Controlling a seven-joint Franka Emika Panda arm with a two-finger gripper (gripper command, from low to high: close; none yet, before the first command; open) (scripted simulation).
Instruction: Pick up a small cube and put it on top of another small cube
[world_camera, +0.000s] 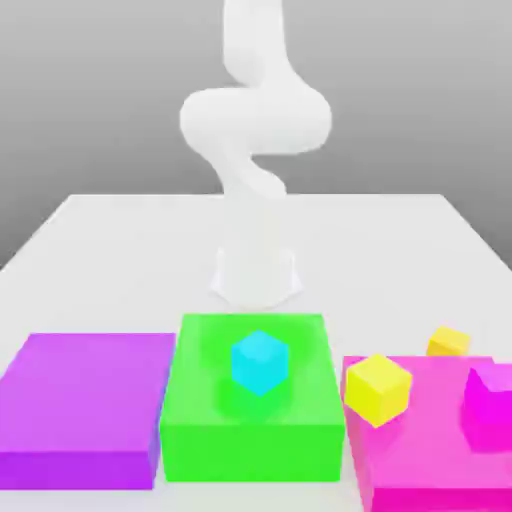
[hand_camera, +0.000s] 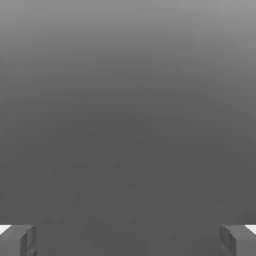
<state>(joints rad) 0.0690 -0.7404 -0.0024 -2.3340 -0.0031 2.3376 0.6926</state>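
Gripper (hand_camera: 128, 242) open wide, its two fingers well apart at opposite sides of the hand view, plain grey between them. White arm (world_camera: 255, 120) stands on the pale bench (world_camera: 120, 250), base behind the green block, bent links rising past the top edge of the exterior view.

Golden cube (world_camera: 448, 341) (the orange-tinted one, not the lemon one) sits toward the exterior view's right, just beyond the far edge of the pink block (world_camera: 430, 455); its lower part is cut off by that edge, so can't tell how its underside rests.

Cyan cube (world_camera: 259, 362) is on the green block (world_camera: 250, 450), around the middle of its top, a corner turned to the camera. Golden and cyan cubes are well apart, with the lemon-yellow cube (world_camera: 378, 390) roughly between them, nearer the camera. That one is at the pink block's side next to the green block, also corner-on.

Magenta cube (world_camera: 492, 405) is on the pink block too, partly cropped by the exterior view's right edge. Purple block (world_camera: 80, 400) lies flat at the exterior view's left, just beside the green one. The three flat blocks form a row across the near part of the bench: purple, green, pink.
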